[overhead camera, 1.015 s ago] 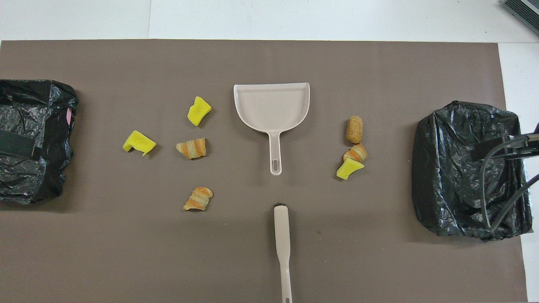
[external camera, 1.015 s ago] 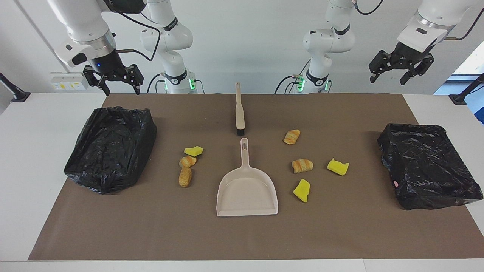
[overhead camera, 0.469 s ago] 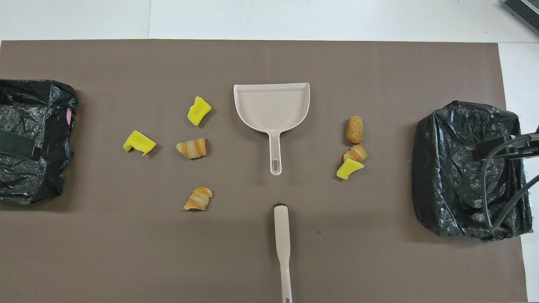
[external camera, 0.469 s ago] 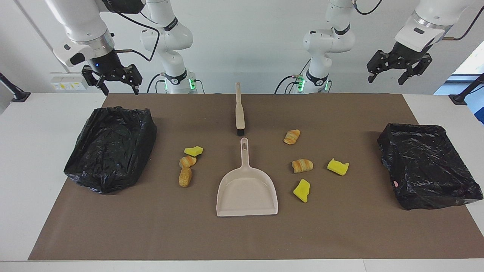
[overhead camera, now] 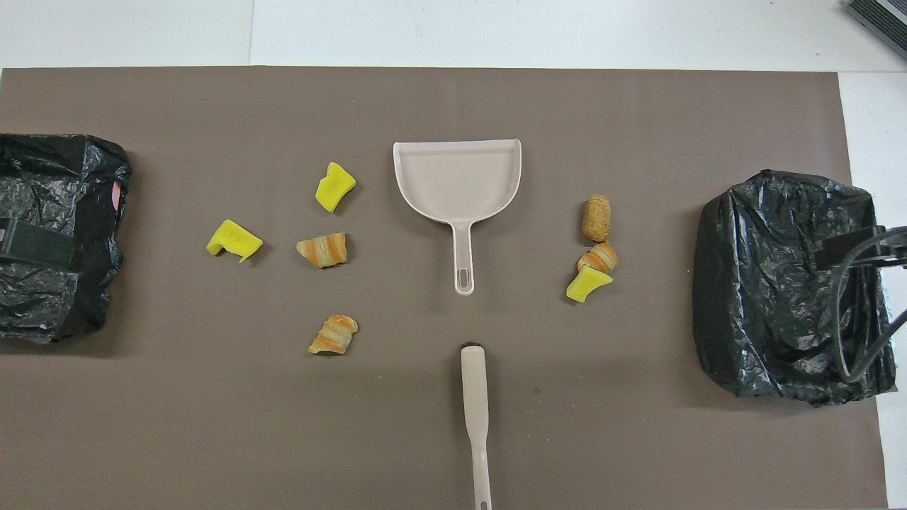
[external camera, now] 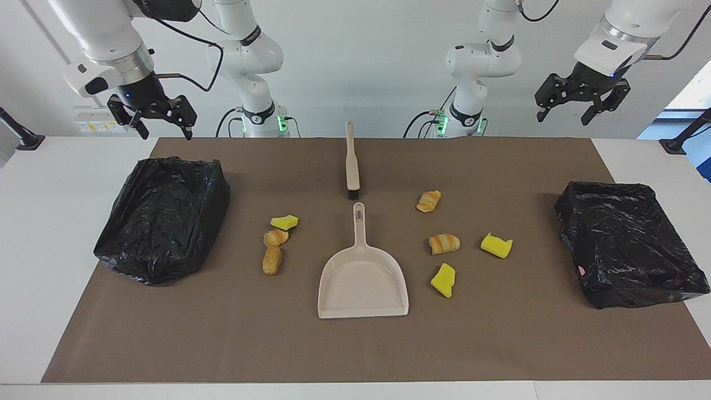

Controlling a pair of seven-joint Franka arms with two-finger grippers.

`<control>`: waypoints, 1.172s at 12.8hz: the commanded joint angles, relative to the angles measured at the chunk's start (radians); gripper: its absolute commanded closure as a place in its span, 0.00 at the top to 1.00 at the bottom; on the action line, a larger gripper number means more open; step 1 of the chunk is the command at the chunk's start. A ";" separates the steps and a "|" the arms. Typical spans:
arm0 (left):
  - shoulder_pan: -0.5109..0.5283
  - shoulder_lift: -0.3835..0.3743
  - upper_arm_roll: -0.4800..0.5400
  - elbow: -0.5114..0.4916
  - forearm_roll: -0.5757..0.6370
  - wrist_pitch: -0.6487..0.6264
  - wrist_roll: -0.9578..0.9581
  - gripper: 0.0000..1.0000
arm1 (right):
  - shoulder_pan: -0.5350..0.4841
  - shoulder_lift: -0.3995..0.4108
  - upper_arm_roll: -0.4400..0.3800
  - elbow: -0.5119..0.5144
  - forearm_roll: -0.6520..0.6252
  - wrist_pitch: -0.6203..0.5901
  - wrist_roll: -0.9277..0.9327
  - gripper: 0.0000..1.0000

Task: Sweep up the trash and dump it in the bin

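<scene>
The trash lies scattered on the brown mat [external camera: 222, 344]: yellow sponge chunks [external camera: 284, 222] [external camera: 496, 245] [external camera: 443, 279] and pastry lumps [external camera: 429, 201] [external camera: 444, 243] [external camera: 271, 260], on both sides of the beige dustpan [external camera: 362, 283] [overhead camera: 457, 177]. A beige brush [external camera: 352, 166] [overhead camera: 475, 397] lies nearer to the robots, in line with the dustpan's handle. One black-bagged bin [external camera: 164, 216] [overhead camera: 786, 283] sits at the right arm's end, another [external camera: 627, 244] [overhead camera: 49, 234] at the left arm's end. My right gripper [external camera: 164, 126] hangs open and empty high over its bin. My left gripper [external camera: 564, 112] hangs open and empty high over the other.
White table [external camera: 61, 183] borders the mat on all sides but the robots'. Black posts [external camera: 22, 136] [external camera: 680, 141] stand at the two table corners nearest the robots. Cables [overhead camera: 850, 333] from the right arm hang over its bin in the overhead view.
Both grippers have kept their height; the right one has drifted toward its own end of the table. Nothing on the mat has moved.
</scene>
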 commanded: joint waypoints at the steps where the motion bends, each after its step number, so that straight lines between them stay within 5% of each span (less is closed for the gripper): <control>1: -0.005 -0.025 0.002 -0.033 0.010 0.007 -0.009 1.00 | -0.008 -0.007 0.010 -0.009 -0.016 0.047 -0.032 1.00; 7: -0.005 -0.051 -0.040 -0.072 0.010 0.027 -0.011 1.00 | -0.006 -0.007 0.013 -0.004 -0.009 0.053 -0.028 1.00; 12: -0.005 -0.200 -0.188 -0.373 0.004 0.212 -0.141 1.00 | -0.008 -0.006 0.013 -0.006 -0.010 0.069 -0.032 1.00; 15: -0.005 -0.205 -0.300 -0.459 -0.025 0.277 -0.253 1.00 | -0.003 -0.007 0.013 -0.006 -0.009 0.057 -0.028 1.00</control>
